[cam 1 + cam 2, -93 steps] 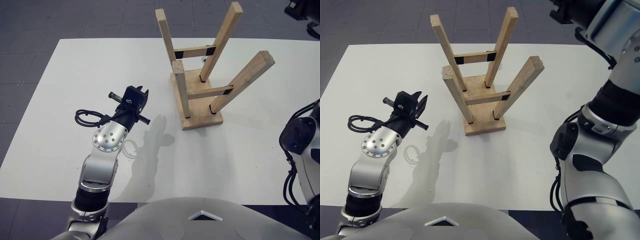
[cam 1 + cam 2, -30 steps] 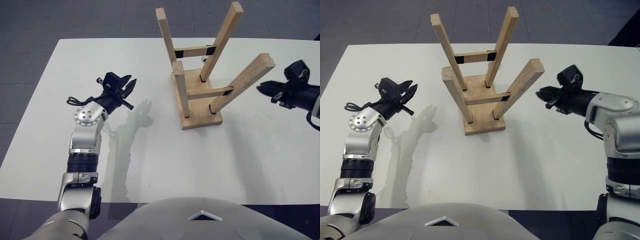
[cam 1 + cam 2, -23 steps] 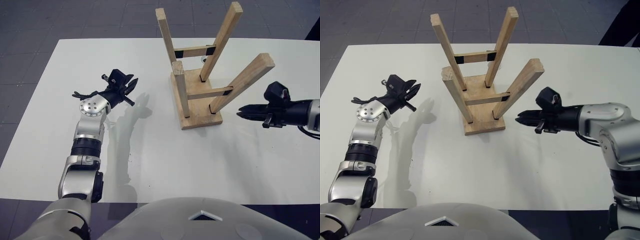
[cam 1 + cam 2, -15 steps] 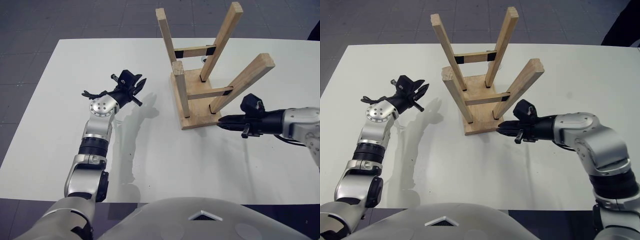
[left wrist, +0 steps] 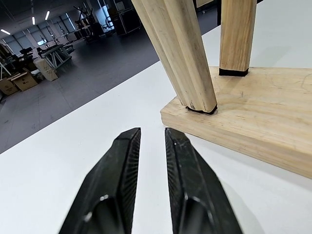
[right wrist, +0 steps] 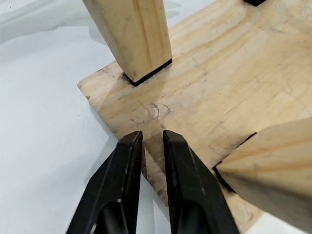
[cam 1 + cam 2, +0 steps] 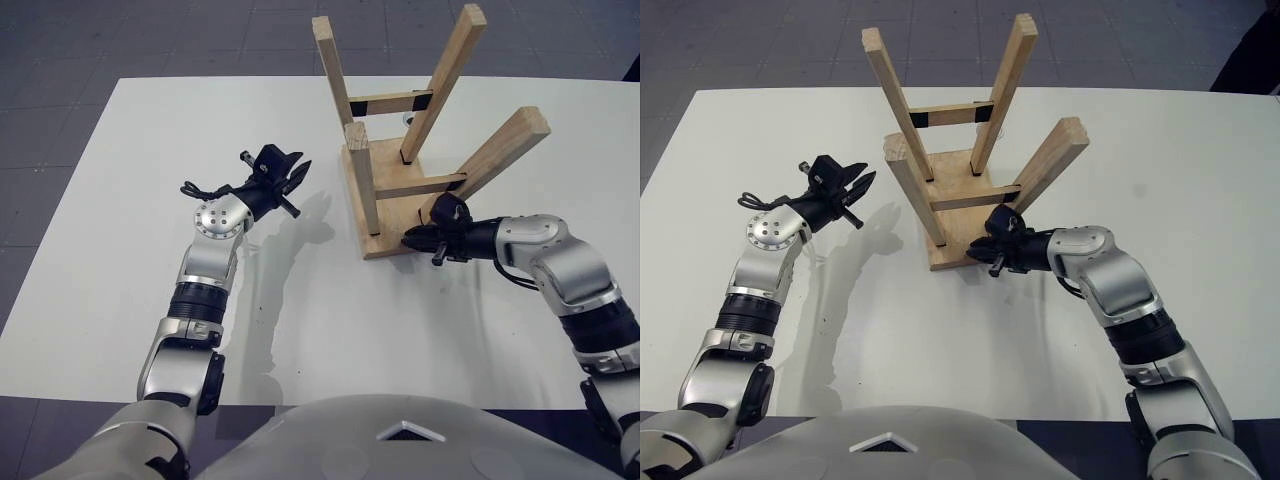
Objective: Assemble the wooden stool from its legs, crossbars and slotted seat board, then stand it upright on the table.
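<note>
Black fingers (image 6: 126,161) of the right gripper (image 6: 152,134) stand slightly apart with a narrow gap and nothing between them. We note the tips sit right at the near edge of the seat board (image 7: 392,218), by its right-hand corner; we cannot tell whether they touch the wood. In the right wrist view one leg socket lies just beyond the tips, and a second leg leans in at the side.

Left gripper (image 7: 296,173): fingers likewise a little apart, holding nothing. It hangs above the table (image 7: 110,200) to the left of the stool (image 7: 960,180), pointed toward it and apart from it. In the left wrist view the board's corner and the nearest leg stand ahead of the tips.

We record the stool as upside down near the middle of the table's far half: seat board flat on the white surface, four pale wooden legs (image 7: 362,185) rising from their slots and splaying outward. Two crossbars (image 7: 390,103) bridge pairs of legs, one on the far pair, one on the near pair, with dark bands at the joints.
</note>
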